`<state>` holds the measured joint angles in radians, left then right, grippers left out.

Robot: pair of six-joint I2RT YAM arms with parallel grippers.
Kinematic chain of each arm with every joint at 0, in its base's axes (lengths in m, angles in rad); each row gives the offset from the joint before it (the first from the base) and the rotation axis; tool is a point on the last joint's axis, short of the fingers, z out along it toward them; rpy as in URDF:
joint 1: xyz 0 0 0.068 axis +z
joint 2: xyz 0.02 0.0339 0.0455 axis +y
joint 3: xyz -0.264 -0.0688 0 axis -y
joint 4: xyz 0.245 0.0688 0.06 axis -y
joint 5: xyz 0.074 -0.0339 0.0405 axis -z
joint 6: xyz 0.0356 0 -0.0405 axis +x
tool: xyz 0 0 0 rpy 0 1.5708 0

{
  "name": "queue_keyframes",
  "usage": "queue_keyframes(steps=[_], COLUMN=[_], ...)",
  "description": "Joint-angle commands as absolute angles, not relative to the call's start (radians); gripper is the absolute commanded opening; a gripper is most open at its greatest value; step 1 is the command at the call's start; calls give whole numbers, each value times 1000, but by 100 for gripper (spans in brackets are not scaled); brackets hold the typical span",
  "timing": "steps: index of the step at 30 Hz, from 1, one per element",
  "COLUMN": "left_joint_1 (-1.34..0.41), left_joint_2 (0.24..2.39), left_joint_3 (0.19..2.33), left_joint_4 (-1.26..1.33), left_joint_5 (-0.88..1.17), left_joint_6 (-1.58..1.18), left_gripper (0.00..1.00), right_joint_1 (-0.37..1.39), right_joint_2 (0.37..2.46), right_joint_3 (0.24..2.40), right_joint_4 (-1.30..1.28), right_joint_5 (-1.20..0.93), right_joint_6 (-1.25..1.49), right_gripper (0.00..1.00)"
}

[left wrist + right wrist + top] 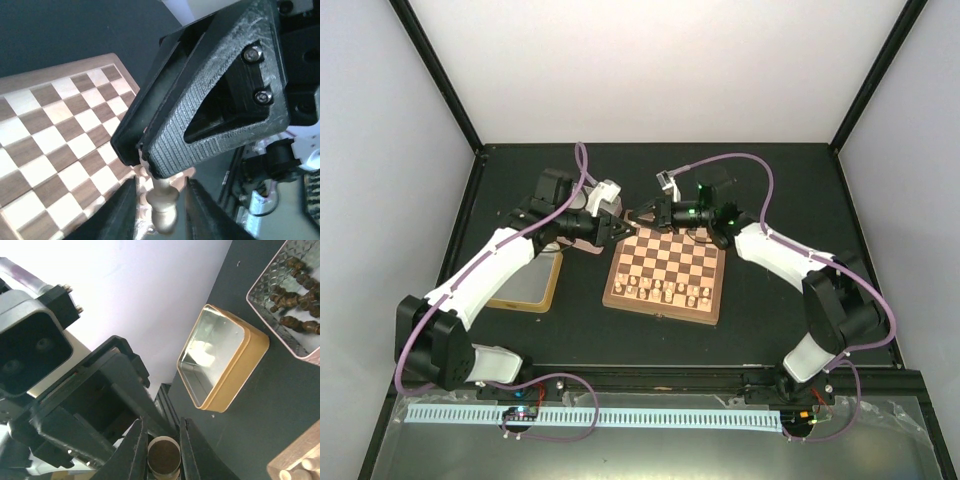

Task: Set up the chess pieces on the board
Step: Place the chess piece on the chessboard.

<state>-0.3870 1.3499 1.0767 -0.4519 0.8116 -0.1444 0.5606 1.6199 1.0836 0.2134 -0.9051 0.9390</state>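
I have both claws meeting over the far left corner of the board [675, 255]. My left claw [160, 192] is open around a pale piece [163, 207], and my right claw [162, 440] is pinching the same piece at its round base. More pale pieces [660, 290] stand along the board's near rows. On the tabletop [770, 180], left of the board, dark pieces [287, 297] lie in a silver tray [277, 277] near a gold-sided tin [235, 375].
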Motion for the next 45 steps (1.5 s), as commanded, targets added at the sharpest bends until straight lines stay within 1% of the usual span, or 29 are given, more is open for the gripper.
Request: queue_keyframes(steps=[1,2,4,7,10,14,17,22,24,27,30,34,40,45], left_joint_1=[-393,-393,-393,-393,-393,-394,-401,-410,-415,-420,-427,-438,-439,-439], left_joint_2=[1325,1322,1309,1270,1203,1144,1138,1144,1150,1161,1177,1198,1200,1207], left_joint_3=[1130,1126,1107,1039,949,867,850,837,839,851,857,868,912,926], left_joint_4=[-377,-365,-314,-176,-29,135,148,158,166,173,182,176,125,114], left_joint_5=[764,748,717,699,655,631,616,573,563,552,558,549,528,535], left_joint_6=[-184,-198,-228,-299,-374,-450,-467,-473,-480,-486,-486,-478,-412,-391], left_gripper=[37,45,54,62,66,68,66,67,64,53,44,39,22,10], right_joint_1=[564,563,562,559,553,552,552,553,553,555,554,554,554,554], right_joint_2=[1603,1609,1628,1669,1704,1697,1677,1662,1656,1647,1634,1634,1626,1627], right_joint_3=[1068,1066,1066,1044,1008,976,952,936,934,921,905,896,889,887], right_joint_4=[359,397,485,640,779,801,791,817,819,846,851,878,866,862], right_joint_5=[-895,-879,-849,-800,-763,-720,-685,-656,-651,-647,-647,-651,-668,-684], right_joint_6=[1135,1192,1316,1538,1744,1858,1911,2016,2042,2082,2099,2128,2126,2120], right_gripper=[4,3,3,2,1,1,1,2,2,2,2,1,2,2])
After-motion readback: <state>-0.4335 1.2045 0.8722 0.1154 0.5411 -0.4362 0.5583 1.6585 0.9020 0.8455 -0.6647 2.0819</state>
